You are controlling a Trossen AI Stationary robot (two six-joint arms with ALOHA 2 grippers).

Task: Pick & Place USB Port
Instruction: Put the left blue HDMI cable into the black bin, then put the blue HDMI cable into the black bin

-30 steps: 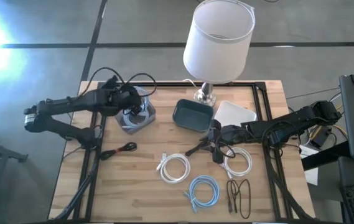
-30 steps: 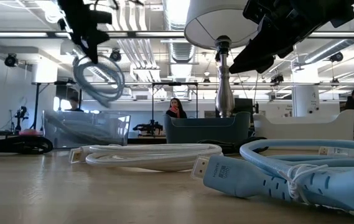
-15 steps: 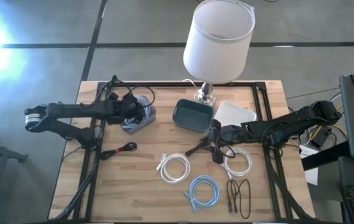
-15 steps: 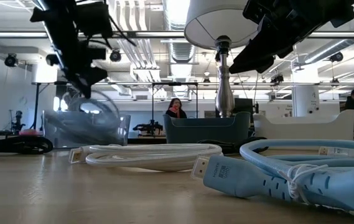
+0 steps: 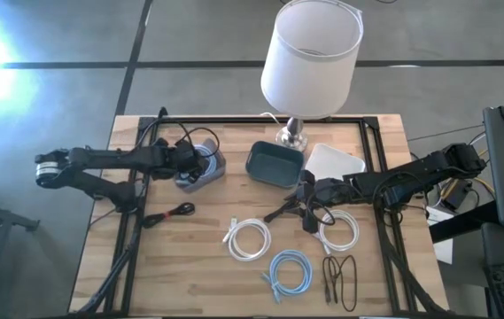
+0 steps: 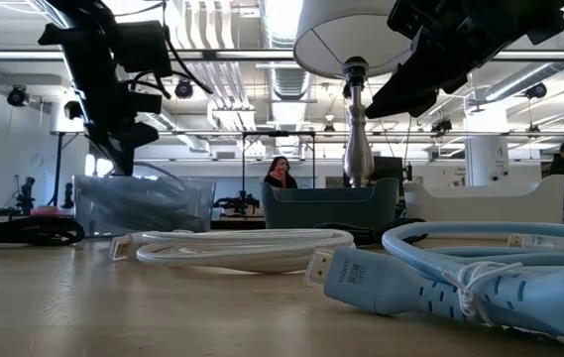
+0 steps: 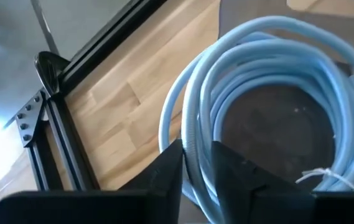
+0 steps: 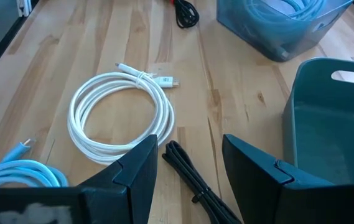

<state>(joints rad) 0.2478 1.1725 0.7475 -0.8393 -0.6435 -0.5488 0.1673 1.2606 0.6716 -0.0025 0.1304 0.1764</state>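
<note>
My left gripper [image 5: 190, 163] reaches down into a clear bin [image 5: 202, 169] at the table's far left and is opening to release a light-blue cable coil [image 7: 276, 62]. The coil lies inside the bin and shows through its wall in the low view [image 6: 143, 198]. My right gripper [image 5: 294, 209] hangs open and empty above the table's middle, beside a teal bin [image 5: 274, 164]. A thin black cable [image 8: 186, 177] lies on the wood below its fingers, untouched. My left gripper has several strands of the coil's rim [image 7: 192, 134] loose between its two fingers [image 7: 164, 177]. The fingers come from above, slanting in from the table's left, and lie across the strands. The rest of the coil lies in the clear bin.
On the wood lie a white coil [image 5: 247, 239], a second white coil [image 5: 338, 232], a light-blue coil [image 5: 289, 270], a black cable [image 5: 340, 276] and a black-and-red cable [image 5: 170, 213]. A lamp [image 5: 309, 62] and a white box [image 5: 334, 161] stand at the back.
My left gripper has gone down with the light-blue coil, which hung clear above the clear bin and now lies inside it. The gripper is now opening to let go of it. My right arm has kept still.
</note>
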